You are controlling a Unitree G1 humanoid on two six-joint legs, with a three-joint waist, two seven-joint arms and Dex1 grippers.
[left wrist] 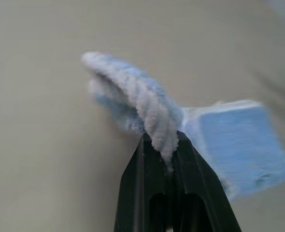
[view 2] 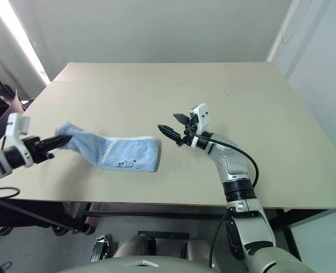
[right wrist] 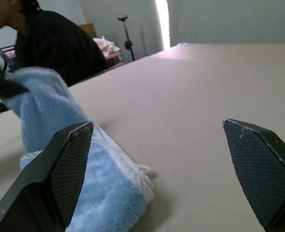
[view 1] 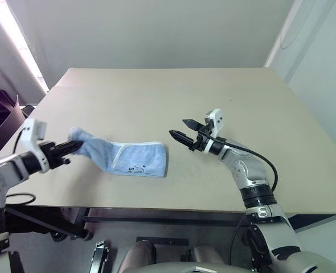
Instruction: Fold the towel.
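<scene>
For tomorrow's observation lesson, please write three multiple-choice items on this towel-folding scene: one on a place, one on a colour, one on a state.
1. Where does the towel lie on the table?
A. Near the front edge, toward the robot's left
B. At the far edge
C. At the right corner

2. What colour is the towel?
A. Red
B. Light blue with white edging
C. Dark green

3. How does the right gripper stand?
A. Shut on the towel
B. Shut on nothing
C. Open, holding nothing

Answers:
1 A: in the head views the towel rests near the front edge, left of centre.
2 B: the cloth is light blue, with a white stitched border.
3 C: its fingers stand apart beside the towel, while the left gripper pinches and lifts the towel's other end.
</scene>
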